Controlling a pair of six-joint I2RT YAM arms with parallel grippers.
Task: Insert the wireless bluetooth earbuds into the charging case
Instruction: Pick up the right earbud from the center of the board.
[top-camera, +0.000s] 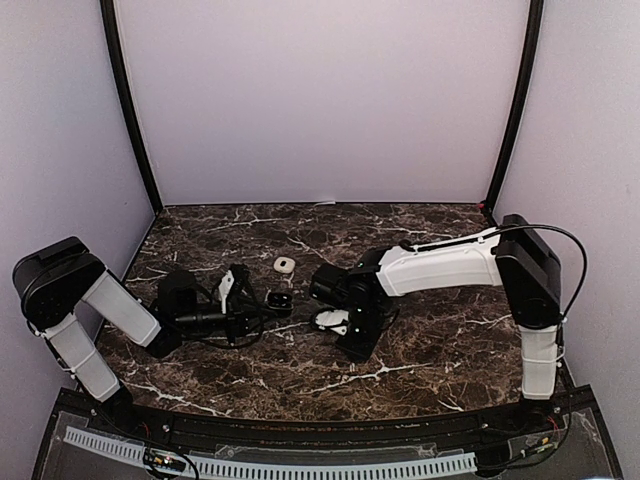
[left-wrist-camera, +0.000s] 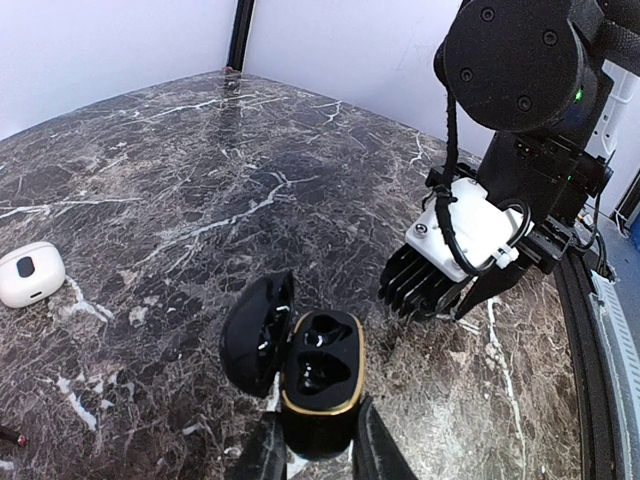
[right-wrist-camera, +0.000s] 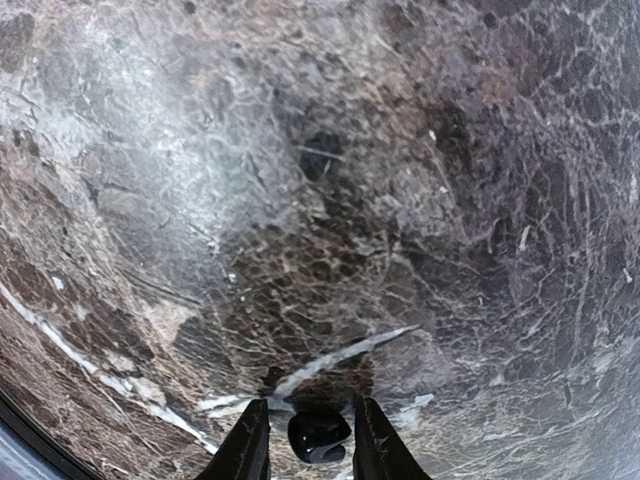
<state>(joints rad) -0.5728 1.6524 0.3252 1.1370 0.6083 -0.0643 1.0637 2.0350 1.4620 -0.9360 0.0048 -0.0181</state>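
Observation:
The black charging case with a gold rim is held above the marble, lid swung open to the left and both sockets empty. My left gripper is shut on its lower body; from above the case sits at that gripper's tip. My right gripper points straight down at the table, just right of the case. A small glossy black earbud lies on the marble between its open fingers, with a gap on each side. In the left wrist view the right gripper hides the earbud.
A white rounded pod with a dark mark lies on the marble table behind the case, also seen from above as the white pod. White walls with black posts enclose the table. The right arm stretches across the right half.

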